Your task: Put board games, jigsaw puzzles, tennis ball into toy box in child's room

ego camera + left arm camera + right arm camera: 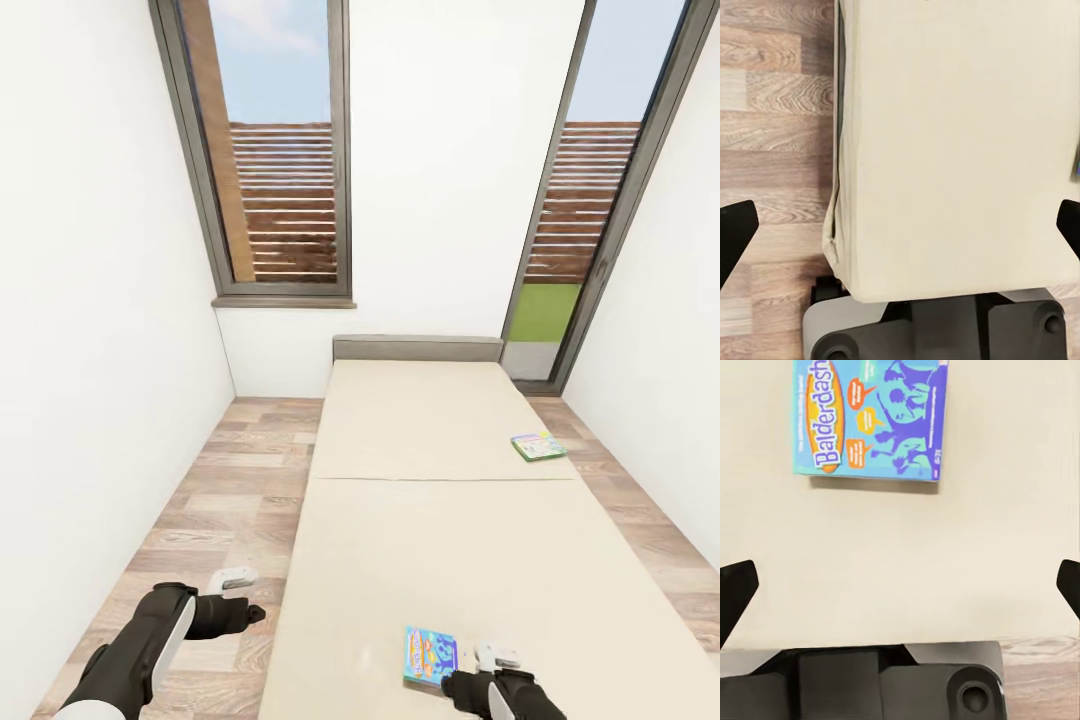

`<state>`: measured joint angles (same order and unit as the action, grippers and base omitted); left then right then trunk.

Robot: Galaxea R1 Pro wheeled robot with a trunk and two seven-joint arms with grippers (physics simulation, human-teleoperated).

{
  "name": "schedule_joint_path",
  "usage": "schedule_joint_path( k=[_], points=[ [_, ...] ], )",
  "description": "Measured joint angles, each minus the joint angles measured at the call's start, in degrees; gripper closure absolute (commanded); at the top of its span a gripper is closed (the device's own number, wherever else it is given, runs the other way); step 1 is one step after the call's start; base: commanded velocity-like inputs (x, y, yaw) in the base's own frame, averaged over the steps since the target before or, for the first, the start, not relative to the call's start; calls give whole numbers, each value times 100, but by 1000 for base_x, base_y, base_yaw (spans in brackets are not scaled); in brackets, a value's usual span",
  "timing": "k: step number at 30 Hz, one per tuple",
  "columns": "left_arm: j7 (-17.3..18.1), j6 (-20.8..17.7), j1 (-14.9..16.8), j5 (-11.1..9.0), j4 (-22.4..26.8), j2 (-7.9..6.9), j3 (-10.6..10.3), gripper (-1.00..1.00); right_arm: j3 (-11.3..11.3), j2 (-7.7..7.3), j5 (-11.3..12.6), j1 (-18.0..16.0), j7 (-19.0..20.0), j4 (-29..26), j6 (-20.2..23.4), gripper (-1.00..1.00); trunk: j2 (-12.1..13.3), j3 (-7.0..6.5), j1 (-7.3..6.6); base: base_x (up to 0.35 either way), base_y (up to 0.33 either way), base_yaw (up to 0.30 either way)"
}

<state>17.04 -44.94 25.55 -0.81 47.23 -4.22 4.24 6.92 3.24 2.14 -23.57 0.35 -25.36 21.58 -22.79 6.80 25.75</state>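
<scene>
Right gripper [497, 657] agape beside blue board game [431, 655] on bed [450, 540]

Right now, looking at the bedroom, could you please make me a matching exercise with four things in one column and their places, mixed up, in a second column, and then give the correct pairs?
Things:
1. blue Balderdash board game
2. green and white board game
3. left gripper
4. grey headboard

Places:
A. over the wooden floor, beside the bed
B. at the far end of the bed, below the white wall
C. on the mattress, near the bed's right edge, farther away
D. on the mattress, at the near end, next to the right gripper

Pairs: 1-D, 2-C, 3-A, 4-B
</scene>
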Motion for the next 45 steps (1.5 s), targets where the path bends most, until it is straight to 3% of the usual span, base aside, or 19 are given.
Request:
schedule_joint_path(
  k=[1,6,12,19,29,36,45],
  points=[
    [1,-2,0,-1,-1,0,10,-100,-1,87,1,-102,-15,-7,94,-100,0,-1,0,0,0,0],
    [7,-10,2,-13,0,0,39,-100,20,242,0,-656,-280,-9,635,-100,0,-1,0,0,0,0],
    [2,-16,4,-11,-6,5,49,-100,36,324,6,-1266,-827,-12,900,-100,0,-1,0,0,0,0],
    [0,-13,7,-8,-8,1,59,-100,40,351,13,-1797,-1028,-12,958,-100,0,0,0,0,0,0],
    [9,-32,18,-18,46,-16,80,-100,32,395,106,-1919,-1080,-71,1121,-100,0,0,0,0,0,0],
    [471,-446,48,-122,654,-176,443,-100,-4,425,106,-1913,-1079,-461,1310,-100,0,0,0,0,0,0],
    [614,-529,51,-135,890,-203,497,-100,-11,428,111,-1911,-1090,-505,1329,-100,1,25,0,0,0,0]
  ],
)
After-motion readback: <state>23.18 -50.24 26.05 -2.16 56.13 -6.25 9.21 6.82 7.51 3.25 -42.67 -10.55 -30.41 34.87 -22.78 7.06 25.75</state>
